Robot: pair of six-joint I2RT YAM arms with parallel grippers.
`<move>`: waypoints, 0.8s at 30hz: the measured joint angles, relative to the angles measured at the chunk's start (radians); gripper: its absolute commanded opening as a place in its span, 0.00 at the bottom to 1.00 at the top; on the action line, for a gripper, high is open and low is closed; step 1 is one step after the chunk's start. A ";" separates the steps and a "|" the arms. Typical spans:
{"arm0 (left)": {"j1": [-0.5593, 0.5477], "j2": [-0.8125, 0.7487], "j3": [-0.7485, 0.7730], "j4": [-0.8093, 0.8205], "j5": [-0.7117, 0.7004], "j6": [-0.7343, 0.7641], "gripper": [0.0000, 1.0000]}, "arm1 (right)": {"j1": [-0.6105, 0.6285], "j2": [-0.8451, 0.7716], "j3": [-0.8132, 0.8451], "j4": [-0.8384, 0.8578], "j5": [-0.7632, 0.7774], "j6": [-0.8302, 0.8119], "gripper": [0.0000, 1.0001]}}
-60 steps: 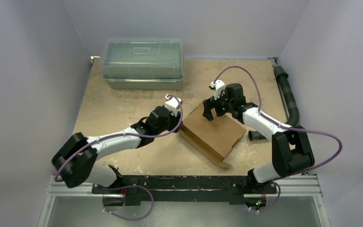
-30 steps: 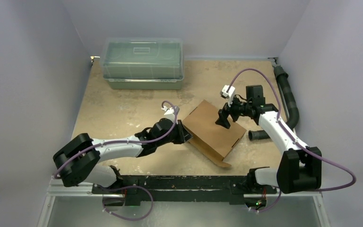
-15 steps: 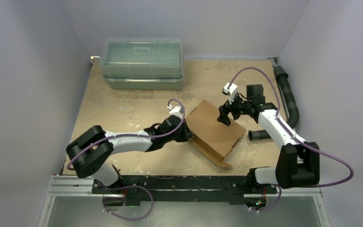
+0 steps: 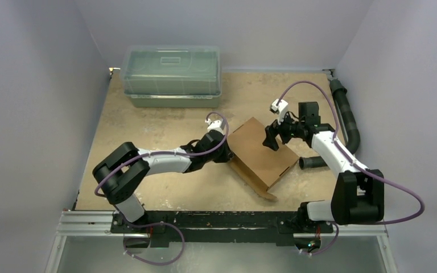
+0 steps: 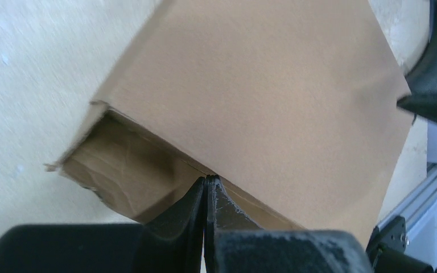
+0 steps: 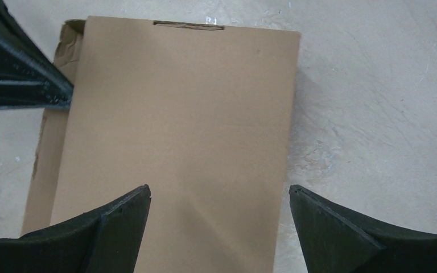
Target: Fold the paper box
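The paper box (image 4: pixel 262 156) is a flat brown cardboard mailer lying askew at mid-table with its lid down. My left gripper (image 4: pixel 227 154) is shut, with nothing between its fingers. In the left wrist view the left gripper (image 5: pixel 206 180) has its tips against the box's side wall (image 5: pixel 131 176), just under the lid's edge (image 5: pixel 262 96). My right gripper (image 4: pixel 270 139) hovers open over the box's far right part. In the right wrist view the right gripper (image 6: pixel 219 193) has its fingers (image 6: pixel 119 219) spread above the lid (image 6: pixel 176 114), holding nothing.
A clear greenish lidded bin (image 4: pixel 172 77) stands at the back left. A black corrugated hose (image 4: pixel 347 116) runs along the right wall, and its open end (image 4: pixel 313 163) lies just right of the box. A metal rail (image 4: pixel 222 224) borders the near edge.
My left arm has stretched rightward and its gripper has shut against the box's left side. The box has slid slightly right and away. The right gripper rose a little and stayed open.
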 measured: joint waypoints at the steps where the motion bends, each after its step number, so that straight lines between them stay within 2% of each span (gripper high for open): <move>1: 0.014 0.010 0.013 -0.003 0.002 0.005 0.00 | -0.001 0.003 0.000 0.001 0.000 0.004 0.94; 9: 0.119 0.085 0.123 -0.023 0.051 0.075 0.00 | -0.013 0.021 0.002 0.014 -0.004 0.057 0.94; 16: 0.154 0.095 0.181 -0.055 0.130 0.170 0.07 | -0.054 0.018 0.002 0.043 -0.022 0.113 0.96; 19: 0.154 0.043 0.176 -0.068 0.167 0.210 0.18 | -0.070 0.009 0.002 0.038 -0.037 0.100 0.97; 24: 0.154 -0.218 0.067 -0.066 0.179 0.257 0.44 | -0.111 -0.034 0.002 -0.005 -0.069 0.010 0.98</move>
